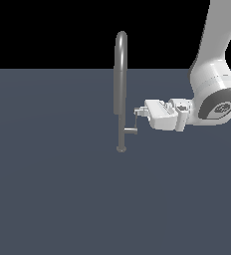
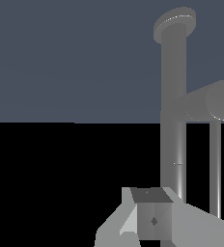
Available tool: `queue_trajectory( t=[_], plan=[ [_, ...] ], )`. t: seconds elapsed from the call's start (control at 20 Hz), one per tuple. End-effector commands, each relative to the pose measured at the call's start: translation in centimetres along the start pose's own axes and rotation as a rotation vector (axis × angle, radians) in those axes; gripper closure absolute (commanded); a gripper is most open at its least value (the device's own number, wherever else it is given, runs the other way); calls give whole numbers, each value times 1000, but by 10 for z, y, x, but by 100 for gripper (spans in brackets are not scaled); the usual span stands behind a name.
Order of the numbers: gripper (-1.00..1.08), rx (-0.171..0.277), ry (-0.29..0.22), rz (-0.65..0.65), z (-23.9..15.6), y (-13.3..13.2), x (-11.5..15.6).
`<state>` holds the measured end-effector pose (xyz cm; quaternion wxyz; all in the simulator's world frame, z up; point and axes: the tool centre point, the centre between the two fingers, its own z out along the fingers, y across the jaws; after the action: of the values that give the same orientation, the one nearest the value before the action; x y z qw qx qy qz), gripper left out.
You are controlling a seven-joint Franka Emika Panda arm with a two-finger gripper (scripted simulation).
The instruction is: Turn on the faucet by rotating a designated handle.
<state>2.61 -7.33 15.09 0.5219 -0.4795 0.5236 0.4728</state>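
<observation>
Dark blue-grey, the flat surface (image 1: 53, 199) fills the lower part of the exterior view, and the top strip behind it is all black.

Near the middle of that picture stands the faucet (image 1: 120, 89). It is a tall, thin grey pipe with a bent-over top and a little round foot on the surface. Low on the pipe, on the exterior view's right side, the handle (image 1: 134, 124) sticks out. It is a short stub that ends in a thin rod going up.

Just right of the rod is the gripper (image 1: 138, 112), white and lying flat, level with the rod's top end. Its jaws look like they are at the tip of the rod, but they are too small to see if they are apart, together, or pinching it. Further right, the white arm (image 1: 214, 84) bends up and leaves the picture at the upper right corner.

From the wrist view, the pipe (image 2: 174, 144) runs along the right half, with the stub and thin rod (image 2: 214, 169) beside it. Both grey fingers show at the lower middle.
</observation>
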Motion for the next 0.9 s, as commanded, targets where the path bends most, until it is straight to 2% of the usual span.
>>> queue_trajectory(
  t=[0.0, 0.25, 0.75, 0.85],
  plan=[
    [108, 8, -7, 7, 1, 0, 2],
    [108, 8, -7, 7, 1, 0, 3],
    [108, 8, -8, 7, 2, 27, -7],
    [108, 10, -6, 6, 1, 24, -5]
  ],
)
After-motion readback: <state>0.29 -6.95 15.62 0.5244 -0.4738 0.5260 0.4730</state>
